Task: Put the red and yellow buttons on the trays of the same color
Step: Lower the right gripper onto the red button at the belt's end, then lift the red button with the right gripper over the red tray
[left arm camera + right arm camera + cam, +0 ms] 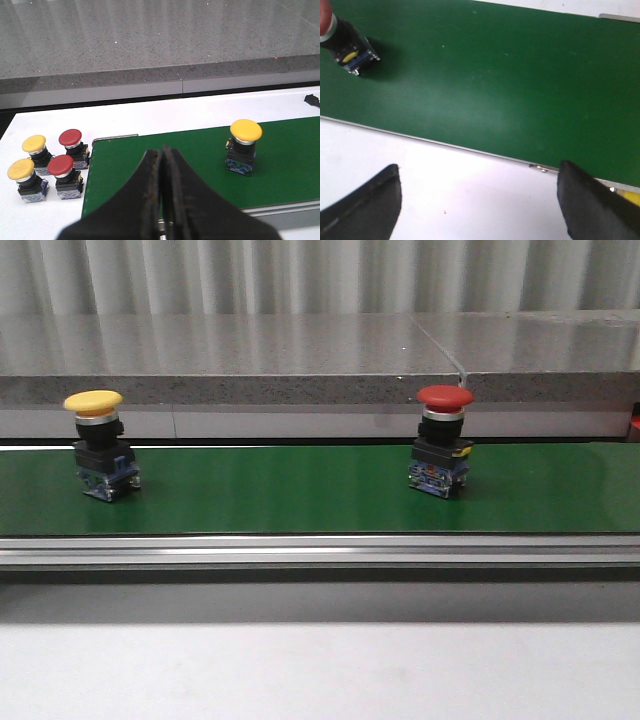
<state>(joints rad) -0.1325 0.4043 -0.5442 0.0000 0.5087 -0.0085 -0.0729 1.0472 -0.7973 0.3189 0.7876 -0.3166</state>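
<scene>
A yellow button stands upright at the left of the green belt, and a red button stands at the right. The left wrist view shows the same yellow button on the belt, beyond and to one side of my left gripper, which is shut with nothing in it. Off the belt's end stand two red buttons and two yellow buttons on the white table. My right gripper is open over the white table, the red button far off at the frame corner. Only edges of the trays are in view.
A silver rail runs along the belt's near edge, with white table in front of it. A grey stone ledge rises behind the belt. A small black object lies at the table's far edge.
</scene>
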